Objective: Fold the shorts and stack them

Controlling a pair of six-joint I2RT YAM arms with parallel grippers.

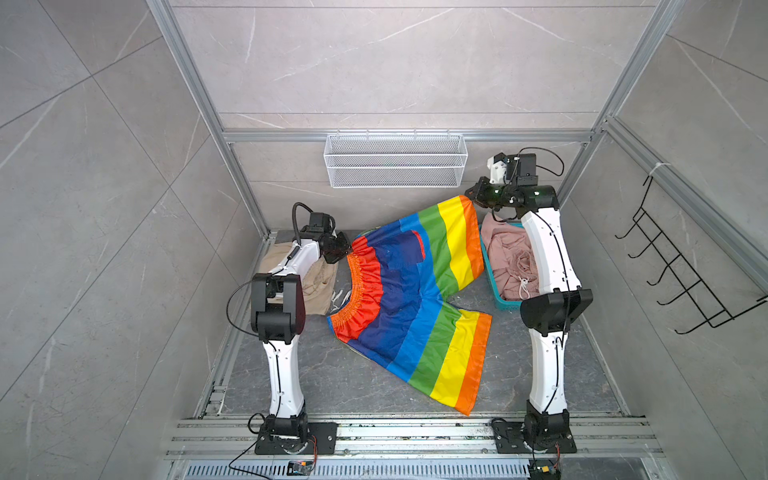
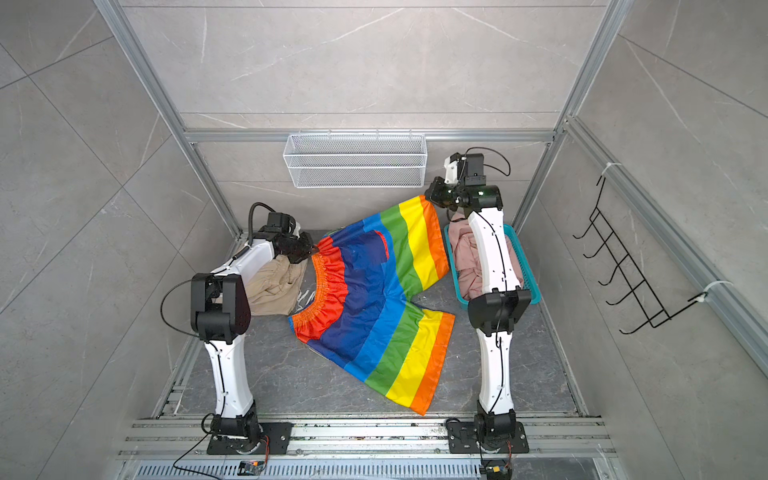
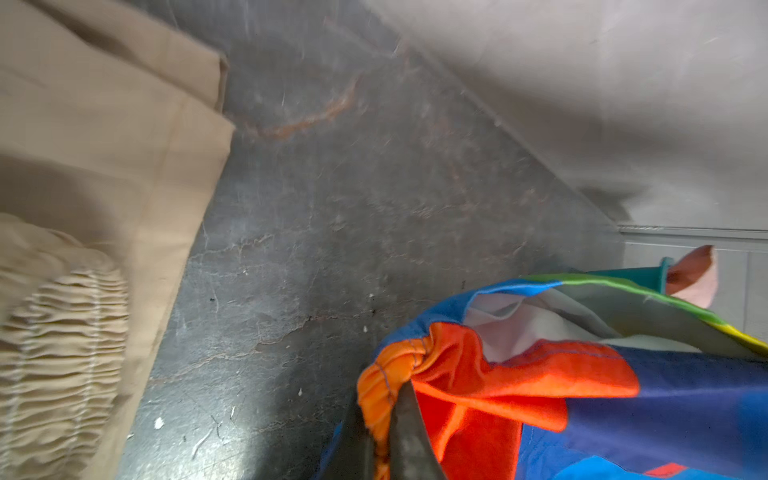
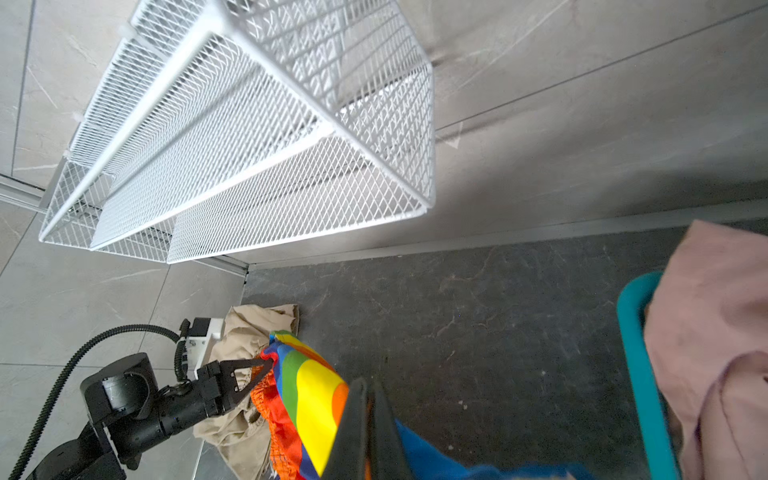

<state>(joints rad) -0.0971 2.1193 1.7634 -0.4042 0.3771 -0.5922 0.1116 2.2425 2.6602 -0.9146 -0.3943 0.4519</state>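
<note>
Item: rainbow-striped shorts, shiny fabric, bands running from red and navy through blue, green and yellow to orange, with a gathered red-orange elastic waist. Location: spread across the middle of the dark stone surface, waist to the left, legs to the right. The near leg lies flat toward the front edge; the far leg is raised at its orange hem, angled up over the rim of the teal basket. Holds: the left pincer is clamped on the far corner of the waistband, and the right pincer is closed tight on the far leg's hem corner. Companion items: beige shorts, lying on the surface at the left under the left arm; dusty pink shorts, crumpled inside the teal basket, drawstring showing. View notes: only the left wrist view shows the pale lining inside the waist opening and the ribbed elastic of the beige pair. Only the right wrist view shows the white mesh wall basket from beneath. The top views alone show the whole garment.
</note>
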